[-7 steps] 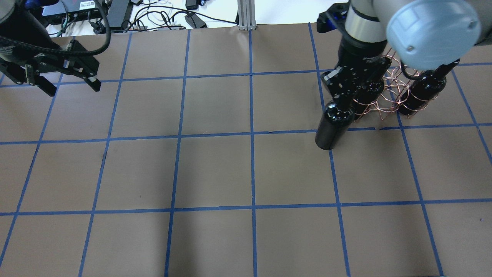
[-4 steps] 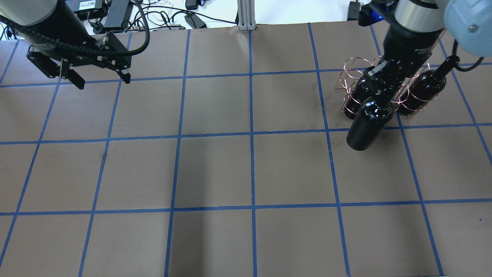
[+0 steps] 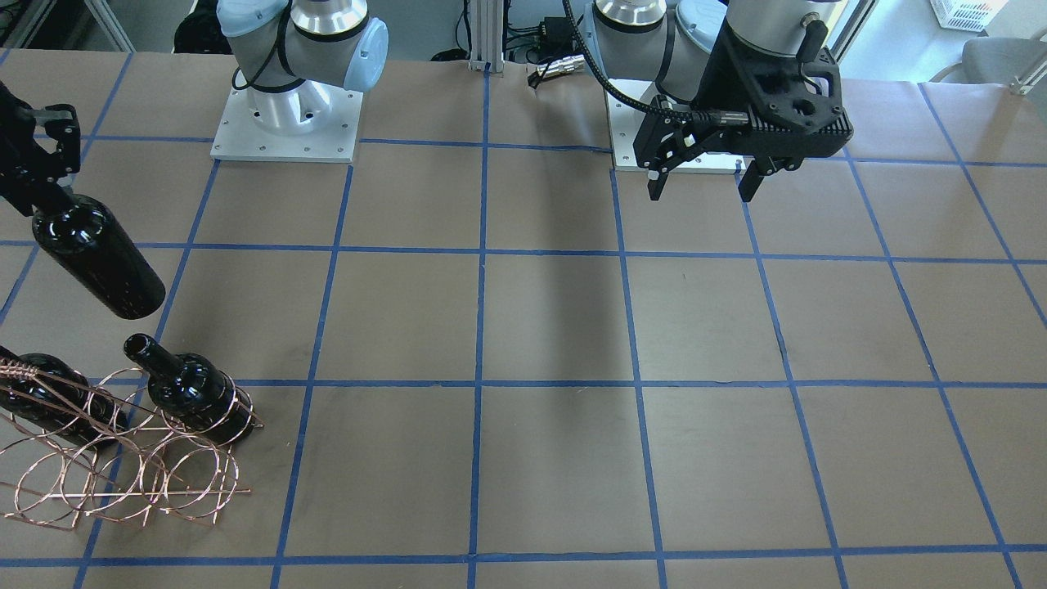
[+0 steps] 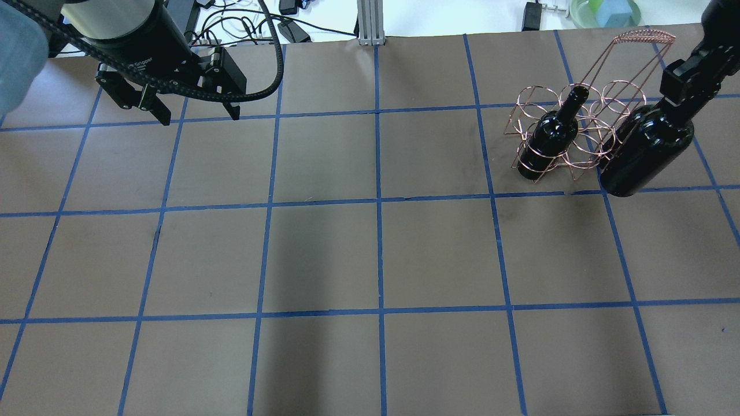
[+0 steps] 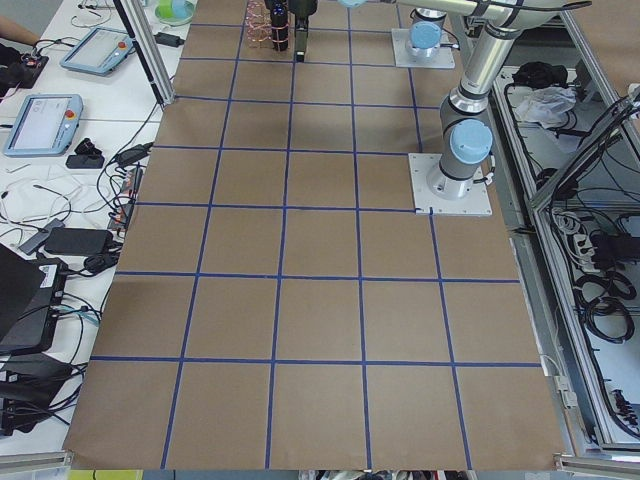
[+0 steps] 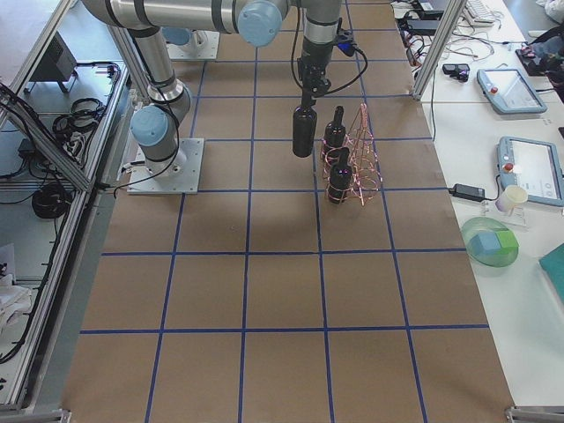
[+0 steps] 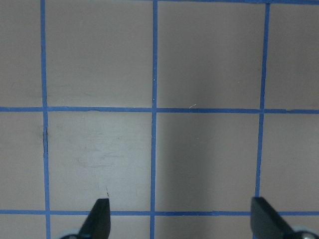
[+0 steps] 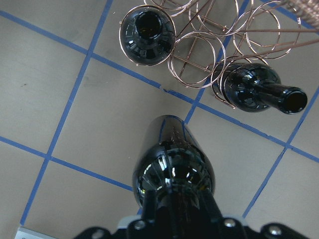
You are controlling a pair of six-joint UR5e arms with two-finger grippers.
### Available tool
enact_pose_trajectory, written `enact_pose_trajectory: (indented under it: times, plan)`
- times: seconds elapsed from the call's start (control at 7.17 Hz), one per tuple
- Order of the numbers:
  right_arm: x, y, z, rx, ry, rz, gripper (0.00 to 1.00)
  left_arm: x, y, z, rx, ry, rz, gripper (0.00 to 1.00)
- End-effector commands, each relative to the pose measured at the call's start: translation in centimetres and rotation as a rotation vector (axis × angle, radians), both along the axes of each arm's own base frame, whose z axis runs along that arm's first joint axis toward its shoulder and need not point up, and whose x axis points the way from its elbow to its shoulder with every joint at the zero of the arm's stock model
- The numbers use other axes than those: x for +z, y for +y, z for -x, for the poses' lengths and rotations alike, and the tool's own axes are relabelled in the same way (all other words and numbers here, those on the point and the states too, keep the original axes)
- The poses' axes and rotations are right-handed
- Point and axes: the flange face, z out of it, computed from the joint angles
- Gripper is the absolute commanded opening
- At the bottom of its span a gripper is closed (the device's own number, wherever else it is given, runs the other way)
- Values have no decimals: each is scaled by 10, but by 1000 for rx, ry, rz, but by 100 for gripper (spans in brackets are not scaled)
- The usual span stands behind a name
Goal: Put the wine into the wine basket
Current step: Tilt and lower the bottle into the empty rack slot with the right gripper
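Right end effector [image 4: 685,75]: you see it clamped on the wine [image 4: 647,153] neck | wine: hangs above the desk, just beside the wine basket [image 4: 589,136], outside its rings | left end effector [image 4: 199,115]: fingers spread, empty

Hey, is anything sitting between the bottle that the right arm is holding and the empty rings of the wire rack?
Nothing visible lies between the wine and the basket. Two other bottles already fill the end rings of the row nearest it. The ring between them is empty.
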Motion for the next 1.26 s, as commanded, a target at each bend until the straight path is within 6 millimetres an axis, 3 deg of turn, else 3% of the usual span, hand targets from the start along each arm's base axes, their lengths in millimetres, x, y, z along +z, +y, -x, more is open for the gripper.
enact_pose_trajectory:
  times: [0.0, 0.42, 1.12]
  plan:
    - [2, -15, 6, 9, -7, 29, 0, -3, -3, 3, -4, 5, 0, 100]
    - [-3, -51, 13, 12, -35, 74, 0, -4, -5, 4, -19, 4, 5, 100]
    - [-16, -85, 18, 18, -47, 71, 0, -6, -4, 4, -25, -1, 4, 100]
